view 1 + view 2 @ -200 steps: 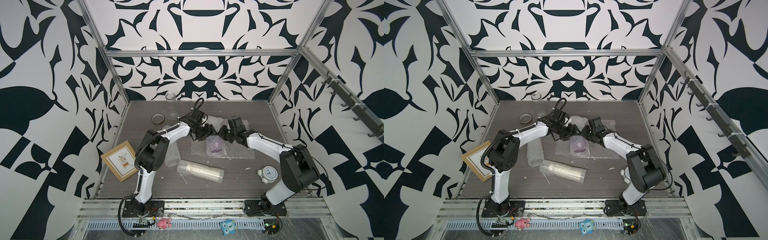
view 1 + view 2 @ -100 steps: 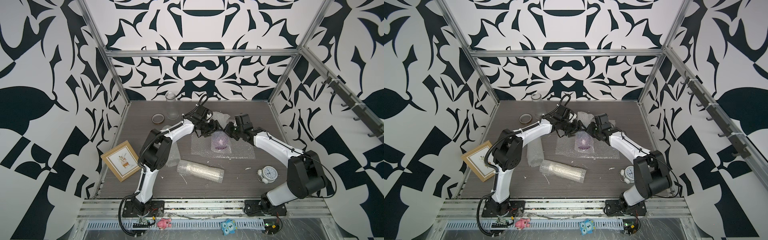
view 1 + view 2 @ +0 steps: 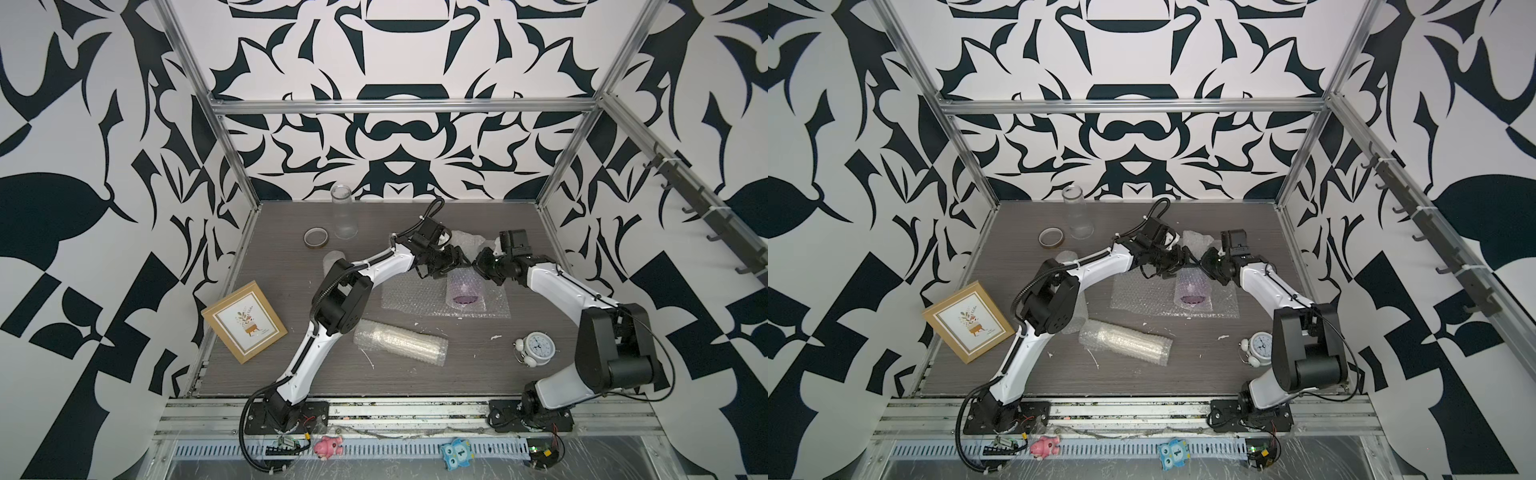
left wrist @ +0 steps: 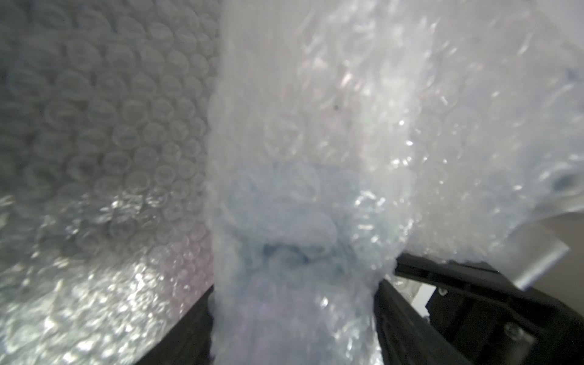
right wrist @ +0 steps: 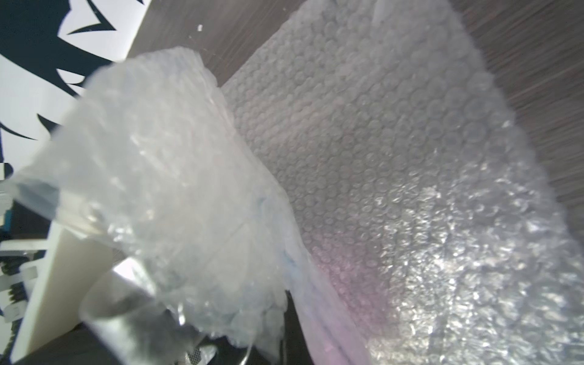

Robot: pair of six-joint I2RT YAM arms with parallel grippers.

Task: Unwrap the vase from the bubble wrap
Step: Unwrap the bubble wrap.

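Grey wood-grain table (image 3: 291, 374) is sitting inside black-and-white patterned walls (image 3: 395, 124). Bubble wrap (image 3: 415, 297) is lying flat mid-table, right of centre, and rolled around the sideways purple vase (image 3: 464, 291). Left gripper (image 3: 457, 262) is sitting at the vase's far-left, fingers (image 4: 410, 316) set wide, clamping a thick bunch of wrap. Right gripper (image 3: 478, 264) is sitting at the far-right, fingers together, pinching a thin wrap edge.

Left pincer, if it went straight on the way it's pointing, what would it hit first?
The bubble wrap: the left pincer straddles a bunched column of it. Beyond that, probably the right pincer, though depth is unclear.
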